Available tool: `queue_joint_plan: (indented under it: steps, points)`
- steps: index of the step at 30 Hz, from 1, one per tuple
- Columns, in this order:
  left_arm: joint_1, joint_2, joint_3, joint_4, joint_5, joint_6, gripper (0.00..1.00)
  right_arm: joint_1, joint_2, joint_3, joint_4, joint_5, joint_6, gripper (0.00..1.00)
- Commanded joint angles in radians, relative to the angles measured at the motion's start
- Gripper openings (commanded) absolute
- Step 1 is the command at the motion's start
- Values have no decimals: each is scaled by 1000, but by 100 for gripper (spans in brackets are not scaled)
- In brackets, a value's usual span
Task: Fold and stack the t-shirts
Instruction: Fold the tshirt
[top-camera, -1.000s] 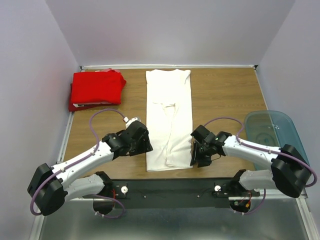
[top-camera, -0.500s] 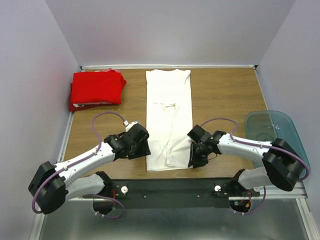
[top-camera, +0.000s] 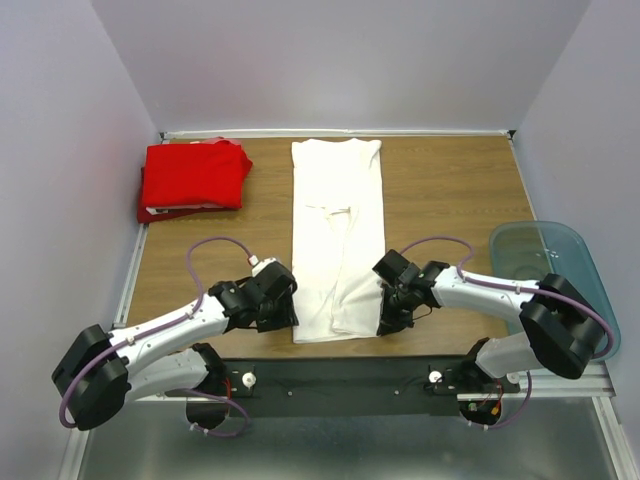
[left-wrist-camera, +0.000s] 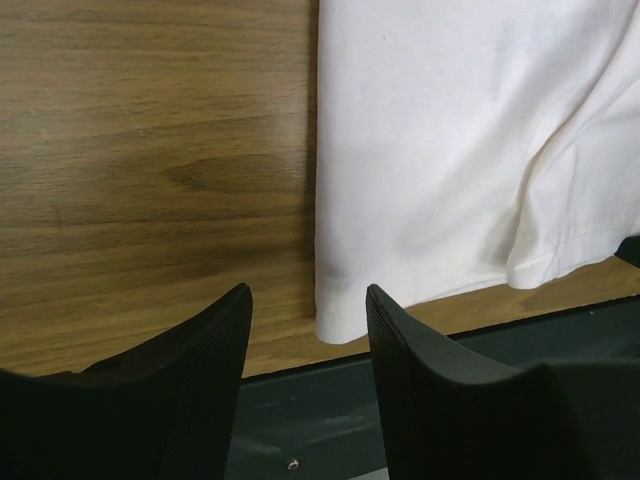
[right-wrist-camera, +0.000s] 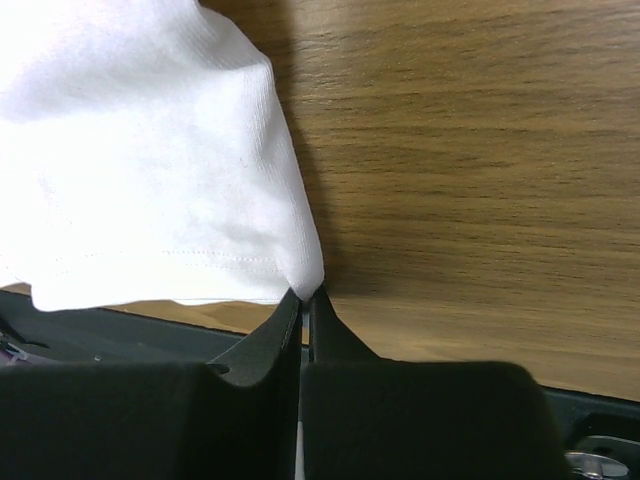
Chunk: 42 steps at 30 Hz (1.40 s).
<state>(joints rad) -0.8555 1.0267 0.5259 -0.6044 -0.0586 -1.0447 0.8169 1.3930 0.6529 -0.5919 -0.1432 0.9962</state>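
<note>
Two hem corners of white t-shirt (top-camera: 338, 240): thinly clamped in right pincer (right-wrist-camera: 305, 296), loose between parted left pincer (left-wrist-camera: 306, 293); risking slip.

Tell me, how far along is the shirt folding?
Done: the red t-shirt lies folded, far left. In hand: the white t-shirt is a long strip; the right gripper pinches its near corner, the left gripper open at the other. Left: folding crosswise, stacking.
</note>
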Motion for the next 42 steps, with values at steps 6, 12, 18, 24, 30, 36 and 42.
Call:
queue_joint_plan:
  steps: [6, 12, 18, 24, 30, 36, 42]
  points:
    - [-42, 76, -30, 84, 54, -15, 52, 8, 14, -19, 1, 27, 28, 9]
    - [-45, 93, -56, 87, 54, -15, 38, 8, 24, -4, 0, 28, 25, 9]
    - [-73, 116, -61, 98, 103, -27, 34, 8, 50, 16, 0, 30, 13, 9]
    - [-85, 95, -99, 106, 131, -54, 34, 10, 61, 30, 0, 36, 10, 9]
    - [-85, 79, -142, 150, 157, -58, 6, 8, 43, 27, -9, 42, 12, 7]
    - [-86, 17, -113, 186, 129, -67, 0, 10, -28, 27, -45, 51, 22, 1]
    - [-79, 3, 35, 153, 14, -51, 0, 8, -77, 145, -91, 114, 30, 0]
